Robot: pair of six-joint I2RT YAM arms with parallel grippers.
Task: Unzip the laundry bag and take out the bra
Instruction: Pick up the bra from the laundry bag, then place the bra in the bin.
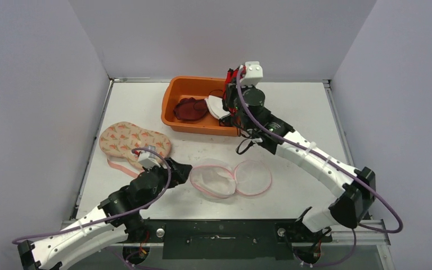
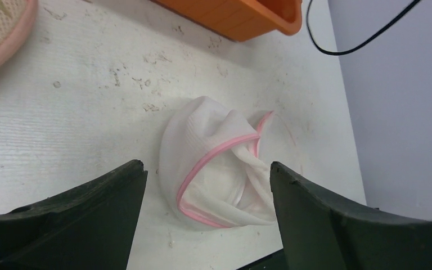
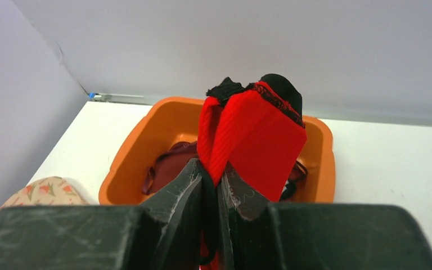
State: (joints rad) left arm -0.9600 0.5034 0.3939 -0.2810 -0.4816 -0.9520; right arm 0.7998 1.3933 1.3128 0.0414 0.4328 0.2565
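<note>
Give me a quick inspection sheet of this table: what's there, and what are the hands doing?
Surface: white table, scuffed.
Job's things: white mesh laundry bag lies open; red bra held over orange bin.
Clutter: floral bag at left; maroon garment and white item in bin.
Hands: left hand open, facing the laundry bag; right hand shut on red bra.
Cables: purple cable on each arm; black cable by bin.
Surroundings: plain walls.

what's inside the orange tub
A maroon garment and a white garment lie in the orange tub. The right gripper, holding a red bra, covers the tub's right end.
</note>
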